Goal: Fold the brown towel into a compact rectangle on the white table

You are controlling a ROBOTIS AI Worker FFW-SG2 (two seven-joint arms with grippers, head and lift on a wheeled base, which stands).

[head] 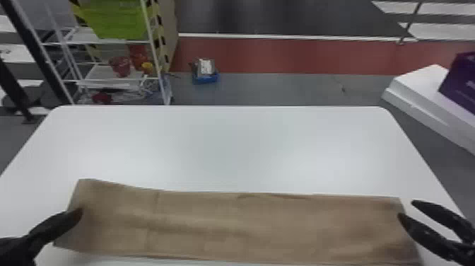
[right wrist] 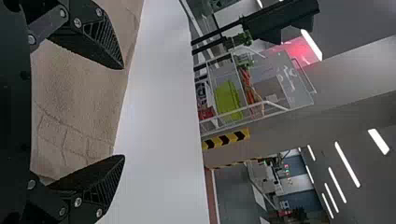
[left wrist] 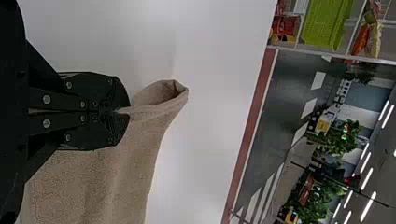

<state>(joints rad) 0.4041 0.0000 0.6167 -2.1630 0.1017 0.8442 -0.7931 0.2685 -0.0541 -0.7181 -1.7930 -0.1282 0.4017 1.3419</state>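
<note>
1. A brown, woven-looking cloth towel (head: pixel 229 226) is lying as a long, narrow strip, running from left to right across the near part of a smooth white table with rounded far corners (head: pixel 226 141).
2. The towel's left end is rising slightly, its edge bunching into a small, open curl, and its far left corner is reaching farther toward the table's far side than the rest of the strip.
3. Its middle is showing soft lengthwise ripples.
4. Its right part is lying mostly flat, with thin creases crossing one another.
</note>
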